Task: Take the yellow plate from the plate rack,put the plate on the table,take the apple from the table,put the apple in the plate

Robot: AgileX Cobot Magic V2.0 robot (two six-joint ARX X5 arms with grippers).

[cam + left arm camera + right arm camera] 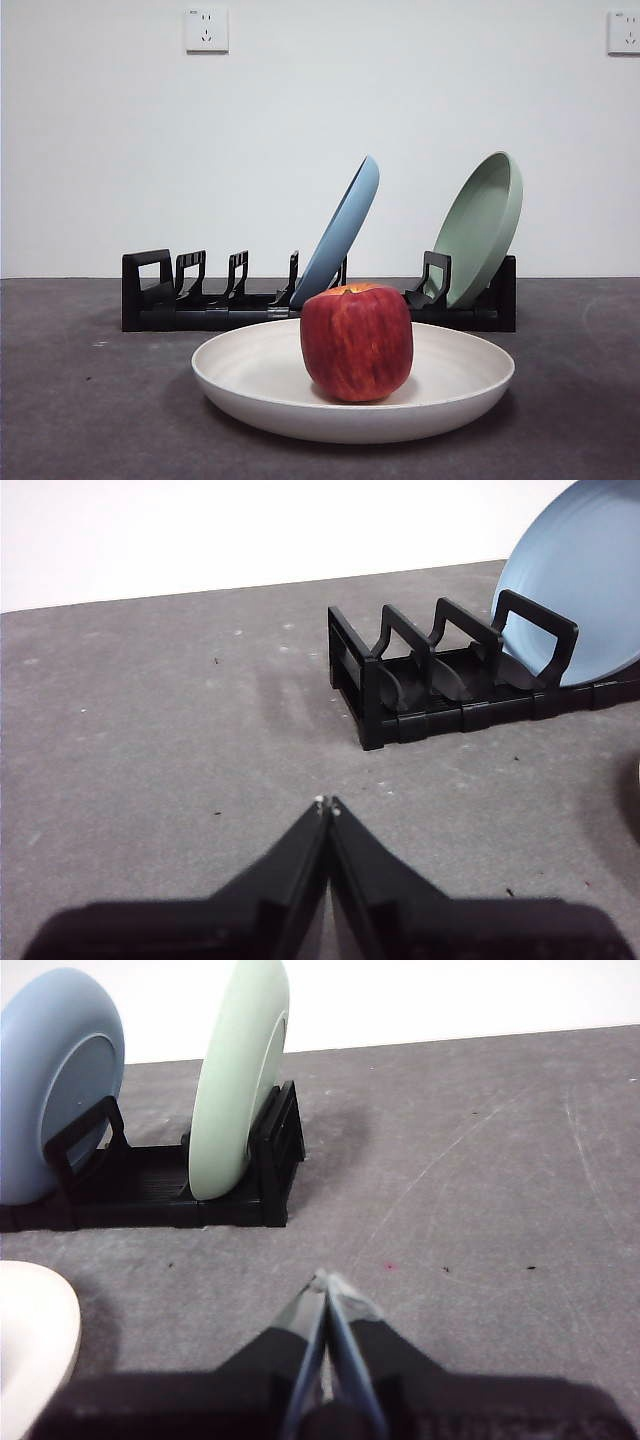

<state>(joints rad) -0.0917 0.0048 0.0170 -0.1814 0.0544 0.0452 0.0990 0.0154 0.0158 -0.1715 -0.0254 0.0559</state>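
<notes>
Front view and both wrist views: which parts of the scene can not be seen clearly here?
- Front view: the apple and yellow plate hide the plate rack's middle.
- Left wrist view: the edge cuts off the light blue plate.
- Right wrist view: only a sliver of the yellow plate shows; the apple is out of frame.

Apple upright in yellow plate
</notes>
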